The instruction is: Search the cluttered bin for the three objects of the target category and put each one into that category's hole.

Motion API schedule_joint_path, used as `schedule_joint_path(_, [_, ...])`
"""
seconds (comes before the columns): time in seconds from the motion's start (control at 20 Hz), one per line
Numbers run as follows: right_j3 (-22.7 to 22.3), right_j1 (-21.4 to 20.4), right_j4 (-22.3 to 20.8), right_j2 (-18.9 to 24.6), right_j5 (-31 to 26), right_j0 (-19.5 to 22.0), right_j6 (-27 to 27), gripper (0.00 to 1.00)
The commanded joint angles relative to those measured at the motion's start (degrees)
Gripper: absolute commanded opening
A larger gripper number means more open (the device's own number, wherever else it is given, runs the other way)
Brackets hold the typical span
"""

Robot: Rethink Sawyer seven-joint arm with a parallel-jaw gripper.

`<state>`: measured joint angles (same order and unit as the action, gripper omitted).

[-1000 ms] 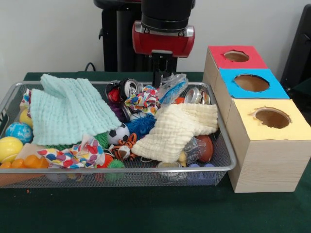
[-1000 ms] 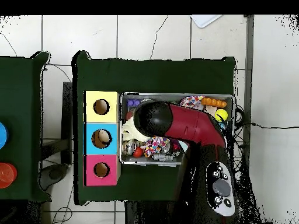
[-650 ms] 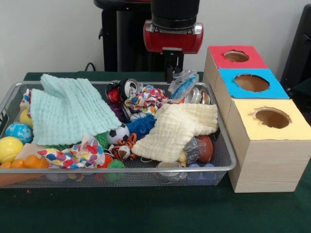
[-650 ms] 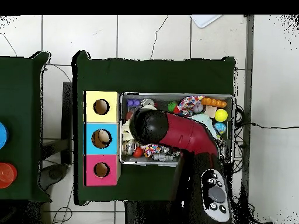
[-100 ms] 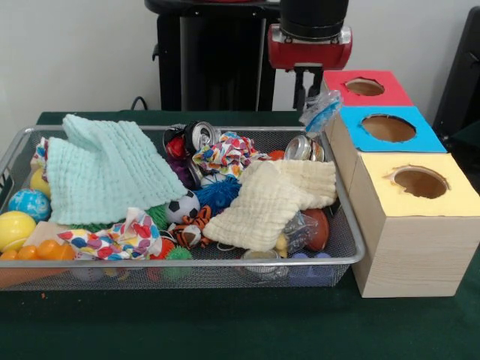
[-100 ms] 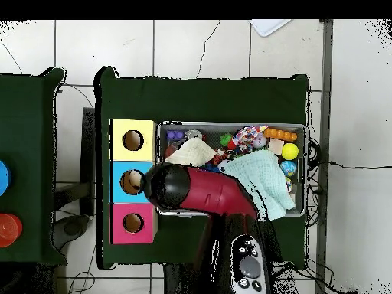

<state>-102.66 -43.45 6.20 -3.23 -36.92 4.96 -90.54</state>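
My gripper [image 5: 308, 99] hangs above the bin's far right corner, close beside the red-topped box [image 5: 365, 87]. It is shut on a crumpled clear plastic wrapper with blue print [image 5: 321, 112], which dangles clear of the bin at the edge of the blue-topped box [image 5: 388, 128]. The yellow-topped box [image 5: 420, 182] stands nearest the front. From overhead the arm's head [image 6: 170, 186] hides the gripper and wrapper, sitting between the blue-topped box [image 6: 132, 181] and the wire bin [image 6: 307, 153].
The wire bin [image 5: 187, 264] holds a mint cloth [image 5: 105, 169], a cream cloth [image 5: 274, 199], crushed cans [image 5: 304, 148], a patterned cloth [image 5: 221, 154], a soccer ball [image 5: 182, 206] and coloured balls [image 5: 13, 227]. The three boxes stand in a row right of the bin.
The gripper has carried the plastic wrapper right, from over the cans to the boxes' edge. The arm's head swung toward the boxes.
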Motion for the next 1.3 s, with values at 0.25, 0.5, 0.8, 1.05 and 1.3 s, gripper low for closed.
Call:
schedule_joint_path(0.25, [-1.7, 3.7, 6.5, -1.8, 4.9, -4.9, -21.7, 0.00])
schedule_joint_path(0.5, [1.7, 8.9, 7.6, -3.4, 7.7, -8.1, -23.1, 0.00])
schedule_joint_path(0.8, [3.0, 10.1, 9.2, -4.3, 5.5, -10.4, -25.9, 0.00])
schedule_joint_path(1.05, [4.8, 9.8, 10.2, -5.8, 1.0, -12.8, -28.9, 0.00])
schedule_joint_path(1.3, [6.5, 9.5, 10.9, -7.1, -3.1, -15.1, -31.5, 0.00])
